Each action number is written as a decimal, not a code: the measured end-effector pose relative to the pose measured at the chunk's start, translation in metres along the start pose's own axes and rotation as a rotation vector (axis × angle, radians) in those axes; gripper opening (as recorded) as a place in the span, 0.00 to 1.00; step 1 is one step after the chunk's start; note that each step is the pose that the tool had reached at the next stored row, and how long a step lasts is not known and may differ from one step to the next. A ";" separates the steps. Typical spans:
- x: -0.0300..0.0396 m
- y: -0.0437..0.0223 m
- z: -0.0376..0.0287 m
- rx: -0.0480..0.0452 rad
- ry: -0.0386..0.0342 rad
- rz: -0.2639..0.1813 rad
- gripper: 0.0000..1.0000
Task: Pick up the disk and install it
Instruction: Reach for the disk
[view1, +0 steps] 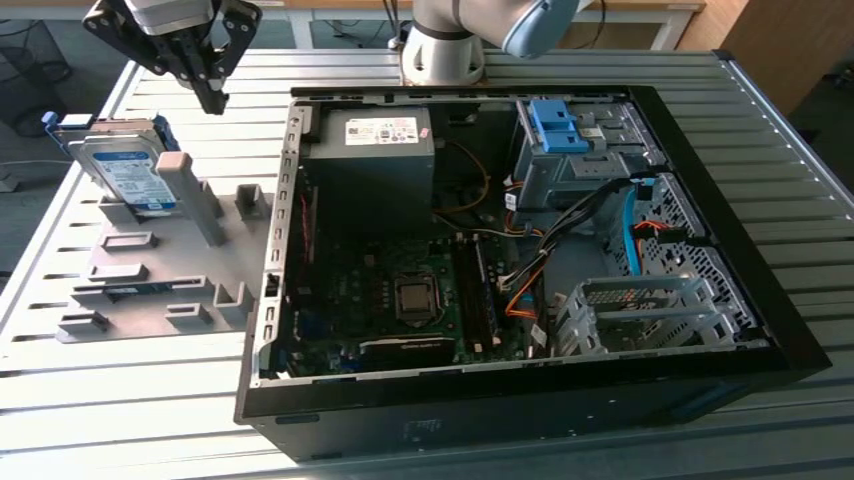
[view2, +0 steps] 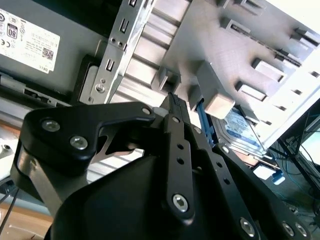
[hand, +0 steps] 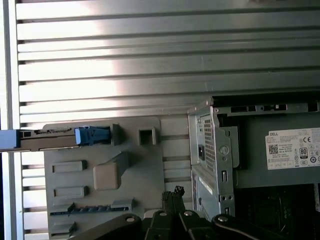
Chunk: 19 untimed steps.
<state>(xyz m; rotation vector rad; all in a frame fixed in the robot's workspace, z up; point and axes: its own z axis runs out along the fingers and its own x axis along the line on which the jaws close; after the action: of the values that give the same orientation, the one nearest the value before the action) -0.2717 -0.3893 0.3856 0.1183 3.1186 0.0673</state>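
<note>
Your gripper (view1: 214, 98) is pinched right down, fingers together with nothing between them. It hangs above the table (view1: 134, 400), near the back corner of the case (view1: 284, 200).

The disk (view1: 124, 168) isn't in it. The disk is parked on the grey rack (view1: 160, 290), propped up at a tilt, with a grey post (view1: 187, 195) just beside it.

The bit that matters: in the exterior view the disk sits lower than the gripper and off to the exterior view's left. It's near but clearly apart, no contact.

The first wrist view catches the disk (hand: 47, 140) edge-on, as a thin bar with blue carrier parts at both ends. So its long axis runs along the rack's outer edge, roughly along the line from your gripper (hand: 172, 194) out to it.

The drive bays (view1: 587, 160) are over on the case's far side, well apart from the disk. I'd say the job's barely begun: disk unpicked, gripper empty.
</note>
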 end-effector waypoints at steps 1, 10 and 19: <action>0.0000 0.0000 0.0000 0.0000 0.0003 0.000 0.11; 0.0005 0.0000 0.0001 -0.0001 0.0003 0.000 0.11; 0.0066 -0.0005 0.0008 -0.0001 0.0003 0.000 0.11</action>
<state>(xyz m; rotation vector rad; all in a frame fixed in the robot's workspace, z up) -0.2784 -0.3893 0.3846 0.1184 3.1189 0.0674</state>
